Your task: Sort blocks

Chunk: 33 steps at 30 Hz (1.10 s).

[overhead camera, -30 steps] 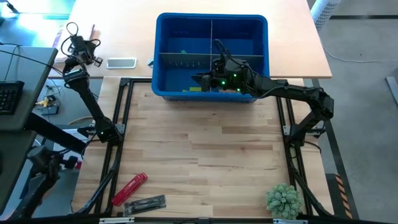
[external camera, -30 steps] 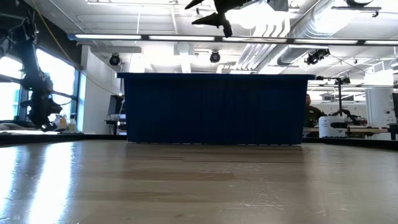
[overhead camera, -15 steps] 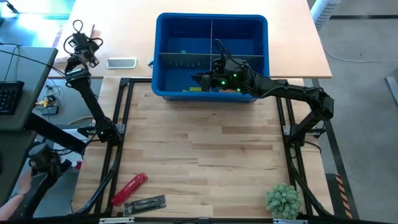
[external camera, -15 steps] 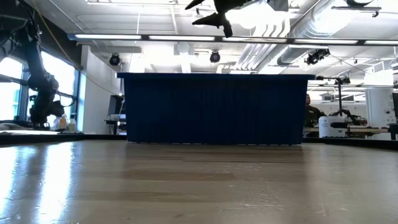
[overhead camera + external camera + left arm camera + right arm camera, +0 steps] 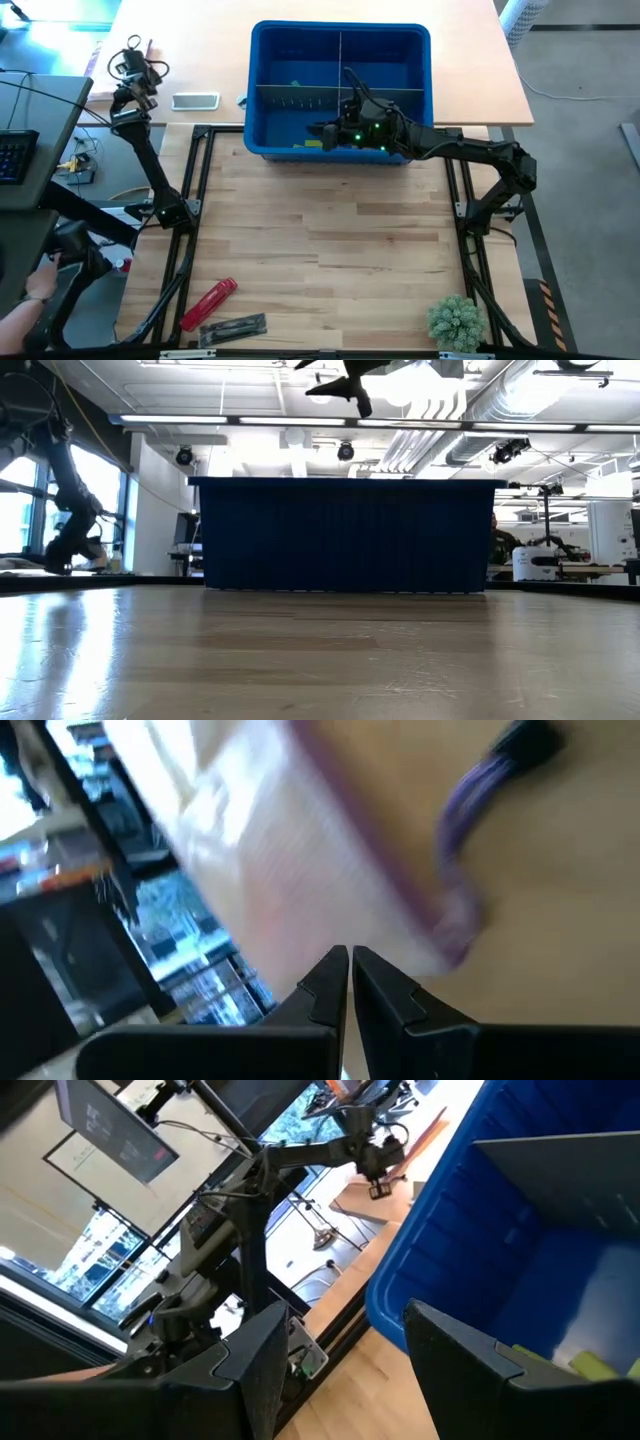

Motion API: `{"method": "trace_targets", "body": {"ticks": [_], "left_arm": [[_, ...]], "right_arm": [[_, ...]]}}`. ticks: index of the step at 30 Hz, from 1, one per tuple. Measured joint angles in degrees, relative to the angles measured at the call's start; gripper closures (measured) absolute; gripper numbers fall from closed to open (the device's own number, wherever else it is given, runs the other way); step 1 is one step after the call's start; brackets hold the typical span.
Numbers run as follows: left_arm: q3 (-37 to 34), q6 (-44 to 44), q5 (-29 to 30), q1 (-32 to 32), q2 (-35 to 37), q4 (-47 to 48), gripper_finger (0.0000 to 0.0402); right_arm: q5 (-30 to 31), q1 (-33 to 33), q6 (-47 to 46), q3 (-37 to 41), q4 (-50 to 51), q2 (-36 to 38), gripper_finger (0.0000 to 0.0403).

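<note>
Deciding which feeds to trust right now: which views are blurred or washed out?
Left wrist view: motion-smeared, only the shut left gripper sharp. Low view: ceiling lights glare, the bin just a dark backlit wall. High view: even, the bin and right gripper clear. Right wrist view: sharp.

We see a red cylindrical tool (image 5: 208,303) beside a dark packet (image 5: 233,326) at the worktop's (image 5: 320,250) near edge, a small green plant (image 5: 456,321), and a phone (image 5: 195,101).
</note>
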<state>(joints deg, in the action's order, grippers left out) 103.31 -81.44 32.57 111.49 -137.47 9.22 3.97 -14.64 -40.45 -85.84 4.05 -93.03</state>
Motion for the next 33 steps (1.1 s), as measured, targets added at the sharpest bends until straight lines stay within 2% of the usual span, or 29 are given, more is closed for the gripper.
{"method": "trace_targets", "body": {"ticks": [3,6,13,20,25,33], "left_arm": [[1.27,-2.64,2.67,-0.31,-2.45,-0.35,0.0402],[3.01,-1.36,4.32,0.18,-4.22,0.13,0.0401],[3.26,1.59,-0.41,0.73,-4.04,4.92,0.0401],[3.30,6.00,-7.77,0.67,-3.51,11.87,0.0401],[3.14,8.05,-16.13,0.62,-1.98,13.77,0.0401],[2.80,14.26,-35.13,0.43,3.80,18.10,0.0401]], "right_arm": [[0.00,0.75,-0.09,0.00,-0.02,0.00,0.0217],[-0.02,1.91,-0.09,0.00,-0.02,0.00,0.0217],[-0.13,3.70,3.05,0.00,-0.02,0.00,0.0217],[-0.07,3.40,3.05,0.00,-0.07,0.00,0.0217],[0.60,3.29,2.97,0.00,-0.06,0.01,0.0217],[4.91,2.97,3.40,0.00,-0.04,0.01,0.0217]]}}
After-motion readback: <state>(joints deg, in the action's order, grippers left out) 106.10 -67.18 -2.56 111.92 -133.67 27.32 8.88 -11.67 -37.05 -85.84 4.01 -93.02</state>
